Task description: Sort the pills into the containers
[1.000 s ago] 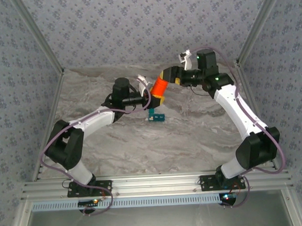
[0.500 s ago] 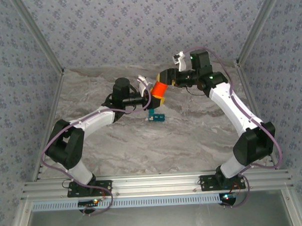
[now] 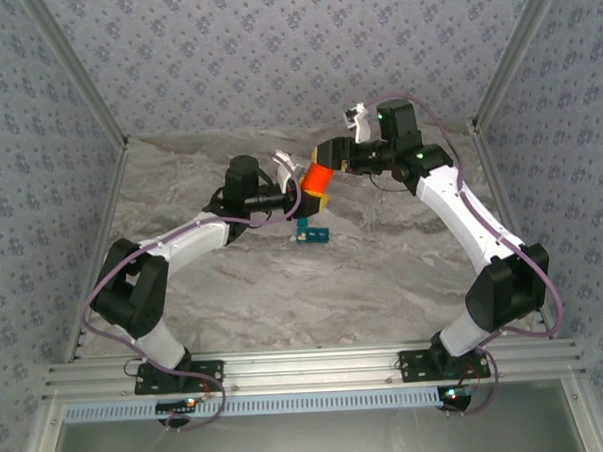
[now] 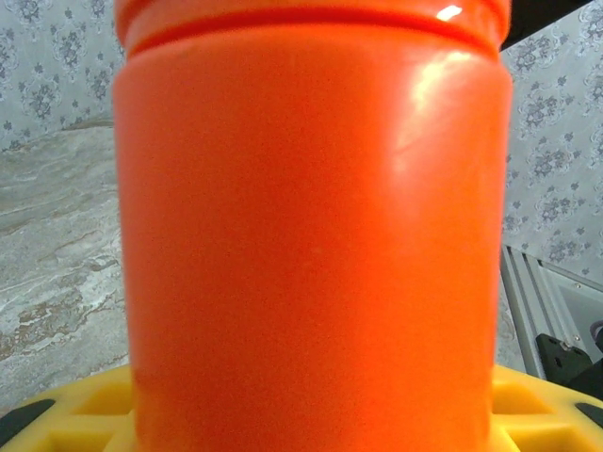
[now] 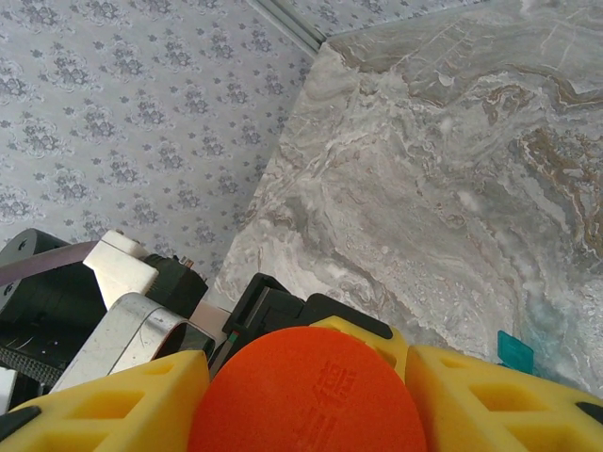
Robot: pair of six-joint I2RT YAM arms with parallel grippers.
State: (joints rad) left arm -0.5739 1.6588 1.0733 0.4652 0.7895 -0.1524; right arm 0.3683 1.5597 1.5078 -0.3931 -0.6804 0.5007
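Note:
An orange cylindrical bottle [image 3: 317,178] hangs in the air above the middle of the table, held between both arms. My left gripper [image 3: 305,198] is shut on its body, and the orange wall [image 4: 311,235] sits between the yellow fingers [image 4: 80,414]. My right gripper [image 3: 332,157] is shut on the bottle's orange cap [image 5: 306,391], with a yellow finger [image 5: 113,405] on each side. The teal container [image 3: 310,233] lies on the table just below the bottle, and a corner of that container [image 5: 515,350] shows in the right wrist view. The pills are out of view.
The marble tabletop [image 3: 384,272] is bare around the container. Patterned walls close the back and both sides. A metal rail [image 3: 308,371] runs along the near edge by the arm bases.
My right gripper has moved left onto the bottle's cap and closed on it. The left arm and the bottle have stayed in place.

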